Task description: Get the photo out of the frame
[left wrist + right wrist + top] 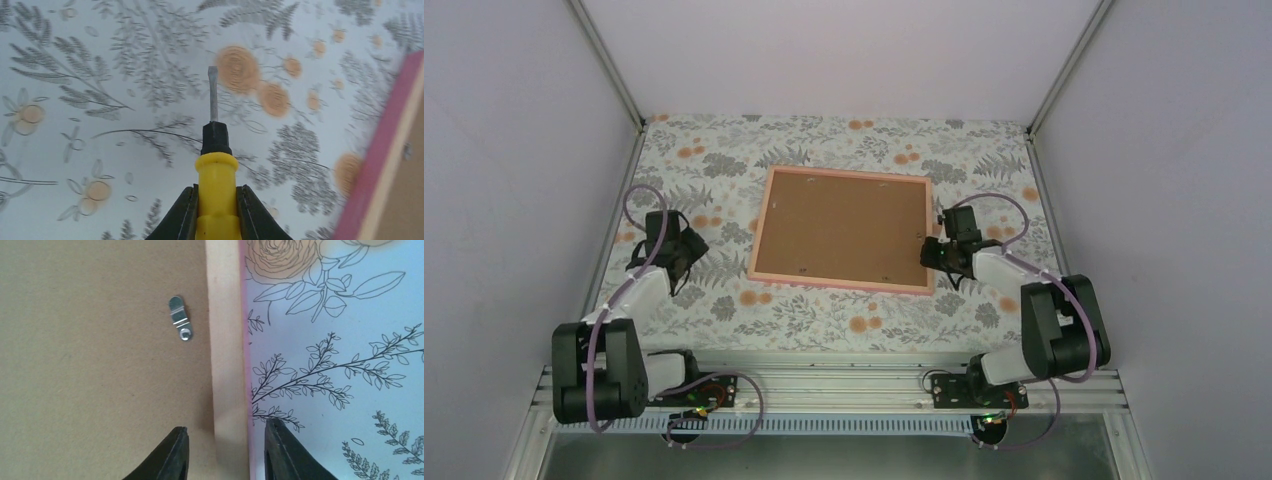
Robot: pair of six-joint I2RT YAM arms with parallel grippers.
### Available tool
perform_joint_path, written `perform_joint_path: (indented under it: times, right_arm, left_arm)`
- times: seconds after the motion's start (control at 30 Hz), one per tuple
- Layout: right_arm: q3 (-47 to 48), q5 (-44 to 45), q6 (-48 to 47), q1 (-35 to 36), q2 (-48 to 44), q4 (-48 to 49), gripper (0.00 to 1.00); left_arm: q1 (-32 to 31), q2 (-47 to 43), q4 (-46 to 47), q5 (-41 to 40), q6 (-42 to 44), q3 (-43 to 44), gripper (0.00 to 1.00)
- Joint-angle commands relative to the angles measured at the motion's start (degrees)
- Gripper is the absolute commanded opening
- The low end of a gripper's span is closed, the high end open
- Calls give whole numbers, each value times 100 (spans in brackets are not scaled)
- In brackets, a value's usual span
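**A:** Why does the frame (839, 283) lie mid-picture in the top view with its brown backing board (844, 228) up?

**B:** Face-down, so the back can be worked. The photo shows nowhere; presumably it sits beneath that board.

**A:** And the left gripper (216, 192)?

**B:** It is at centre-left, off the frame, clamped on a yellow-handled screwdriver (216, 165). The blade points out over the floral cloth (100, 150), likely kept ready for prying.

**A:** The right gripper (226, 437)?

**B:** At the frame's right edge. Its jaws stand apart, straddling the rail without touching it, I think; the wrist view crops them. The metal clip (180, 319), upper left of them, lies wholly on the board.
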Motion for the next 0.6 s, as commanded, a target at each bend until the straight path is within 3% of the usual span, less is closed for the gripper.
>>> perform_joint_path:
  times: [0.0,0.33,0.57]
  right_arm:
    - [-159,-218,-166,-56,-323,237,32]
    - [-289,-574,-317,-52,-701,405,36]
    - [-378,-658,-326,-52,-795,496,36]
  left_arm:
    - [310,340,106,-177,160,111,2]
    - [545,1104,267,-1119,-47,527,2]
    - [544,1547,602,-1435,280,772,4]
